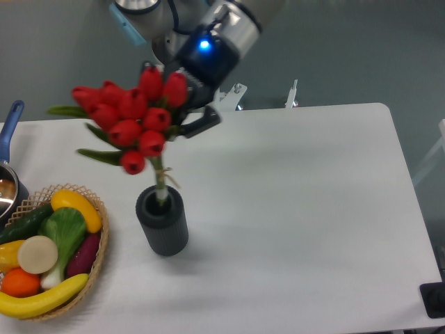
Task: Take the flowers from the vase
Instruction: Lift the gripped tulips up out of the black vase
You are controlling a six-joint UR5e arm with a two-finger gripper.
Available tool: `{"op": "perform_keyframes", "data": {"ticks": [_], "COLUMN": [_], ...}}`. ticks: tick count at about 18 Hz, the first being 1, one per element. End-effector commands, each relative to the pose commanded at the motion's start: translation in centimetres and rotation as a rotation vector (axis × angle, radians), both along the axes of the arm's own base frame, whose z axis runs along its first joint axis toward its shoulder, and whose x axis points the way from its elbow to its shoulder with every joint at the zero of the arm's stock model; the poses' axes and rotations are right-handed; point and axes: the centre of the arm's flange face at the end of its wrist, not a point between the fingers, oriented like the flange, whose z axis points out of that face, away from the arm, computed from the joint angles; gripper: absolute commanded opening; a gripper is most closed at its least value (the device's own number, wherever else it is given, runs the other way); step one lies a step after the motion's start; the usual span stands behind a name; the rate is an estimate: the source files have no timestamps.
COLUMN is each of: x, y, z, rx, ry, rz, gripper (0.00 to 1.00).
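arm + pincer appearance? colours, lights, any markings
The arm has silver-grey tube links with light blue joint caps at the top of the frame. Its wrist ends in a black housing with a lit blue indicator light. The pincer is black, with angular link-style fingers, partly hidden behind red tulip buds. No readable markings and no loose cables are visible.

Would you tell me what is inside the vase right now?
Only the lower ends of the flowers' tied stems still dip into the vase mouth; the gripper holds the bunch above. The vase's dark interior is hidden.
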Motion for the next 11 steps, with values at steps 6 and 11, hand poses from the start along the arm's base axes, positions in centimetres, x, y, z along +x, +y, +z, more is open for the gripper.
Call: {"op": "perform_keyframes", "data": {"ticks": [6,11], "x": [-3.2,-4.7], "y": [-1.2,-2.5], "z": [-2.1,-2.5], "rx": [0.000,-0.004], "ry": [0.059,0.059], "rz": [0.008,0.043], "gripper": [0.36,0.36]}}
